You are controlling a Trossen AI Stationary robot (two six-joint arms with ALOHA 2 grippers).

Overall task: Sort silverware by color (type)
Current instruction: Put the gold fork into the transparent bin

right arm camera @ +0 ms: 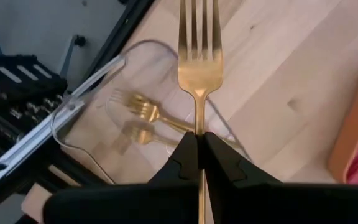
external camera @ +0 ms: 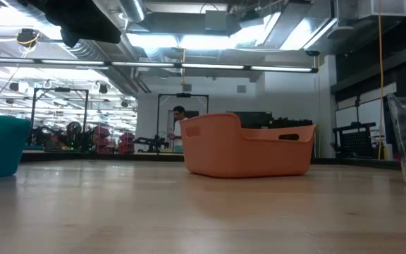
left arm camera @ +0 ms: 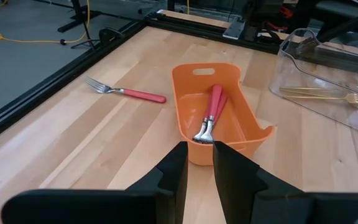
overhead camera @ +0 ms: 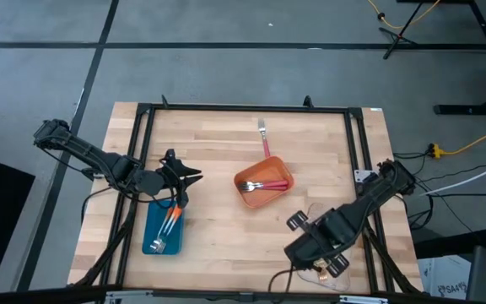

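A gold fork (right arm camera: 199,56) is in my right gripper (right arm camera: 199,138), which is shut on it at the table's near right, above the rim of a clear tray (right arm camera: 98,81). More gold forks (right arm camera: 143,112) lie in that tray. My left gripper (left arm camera: 198,163) hovers open and holds nothing, at the table's left over a blue tray (overhead camera: 153,230) with orange-handled forks (overhead camera: 170,221). An orange tray (left arm camera: 219,121) at mid-table holds pink-handled forks (left arm camera: 211,112). One pink-handled fork (left arm camera: 126,92) lies flat on the wood beyond it. My right gripper pinches the gold fork between its two fingers at the narrow neck (right arm camera: 199,118) just behind the tines. The fingers point steeply down and lie across the fork. The tines stick out to one side of the fingertips. The fork is lifted clear of table and tray.
A black metal frame (overhead camera: 146,127) runs around the wooden tabletop. Bare wood lies between the trays and along the far side. In the low view, the room behind the table shows equipment and a person (external camera: 178,121) far off.
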